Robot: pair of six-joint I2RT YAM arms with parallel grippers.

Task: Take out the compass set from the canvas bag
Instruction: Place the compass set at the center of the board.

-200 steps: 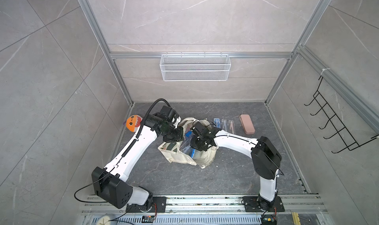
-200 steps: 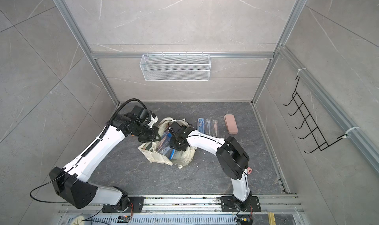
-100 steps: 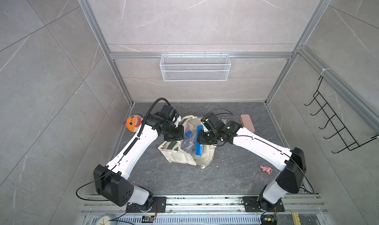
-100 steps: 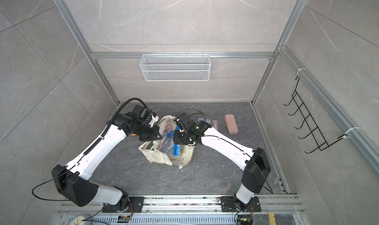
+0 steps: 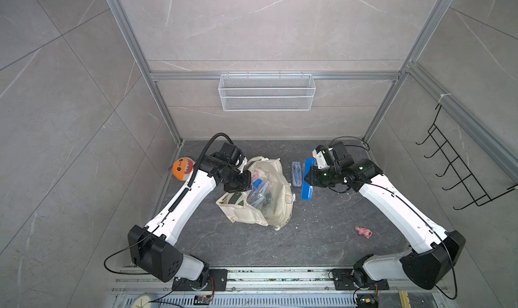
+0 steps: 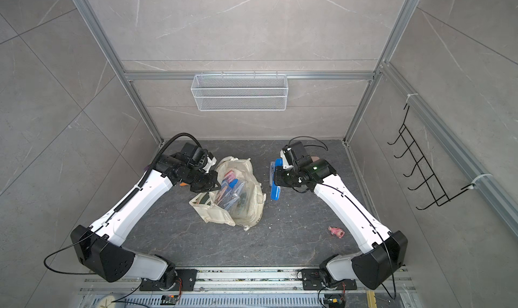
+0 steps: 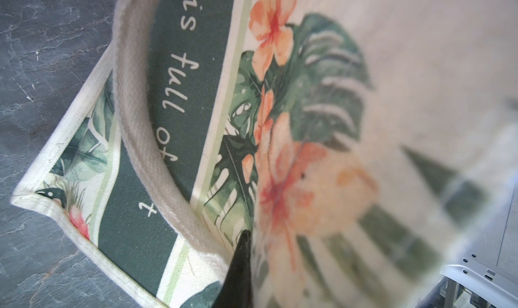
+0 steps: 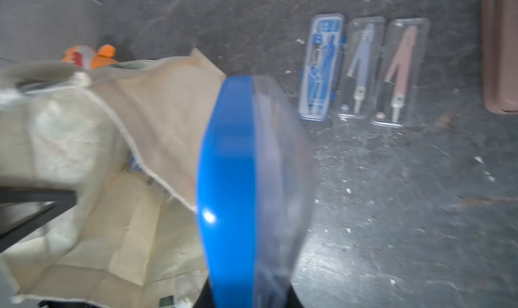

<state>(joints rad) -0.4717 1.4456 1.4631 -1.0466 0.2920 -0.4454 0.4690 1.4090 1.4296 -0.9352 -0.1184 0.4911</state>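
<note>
Dark tabletop (image 5: 322, 245).
My right end effector (image 5: 308, 179) grips the compass set (image 5: 306, 193), my left end effector (image 5: 243, 183) the canvas bag (image 5: 280, 208).

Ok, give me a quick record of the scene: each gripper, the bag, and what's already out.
left gripper: shut on the canvas bag at its rim
right gripper: shut on a blue compass set, clear of the bag
canvas bag: on the table, mouth open, clear cases inside
laid out: three compass cases side by side on the table

L tool (image 5: 247, 186) clamped, R tool (image 5: 309, 178) clamped; both pointing inward, facing e/o.
</note>
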